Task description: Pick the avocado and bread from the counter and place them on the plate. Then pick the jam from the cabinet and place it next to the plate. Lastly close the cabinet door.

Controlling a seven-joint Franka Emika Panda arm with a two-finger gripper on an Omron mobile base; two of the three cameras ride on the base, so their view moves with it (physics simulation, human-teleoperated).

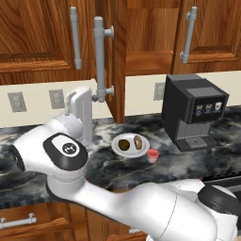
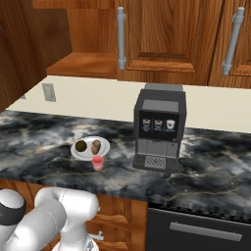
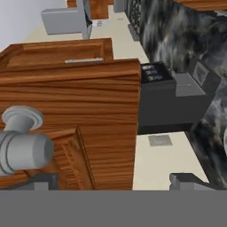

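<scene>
Hidden: cabinet door [image 1: 115, 61] stands edge-on, its handle [image 1: 100, 59] cut off in hand view.
Pincer [image 3: 111, 184]: fingers apart, empty, beside handle.
Arm: raised before the counter [image 1: 28, 136].

the open cabinet door [image 1: 113, 61] is jutting out over the bench [image 1: 28, 136], its handle [image 1: 100, 59] blocking the way just before the tool [image 3: 111, 184]. the coffee machine [image 2: 159, 128] is standing near the plate [image 2: 77, 153] and jam [image 2: 98, 163]; bare marble is lying left of them.

The dark marble counter [image 1: 188, 162] carries a plate [image 1: 117, 149], jam [image 1: 152, 156] and coffee machine [image 1: 193, 110].
</scene>
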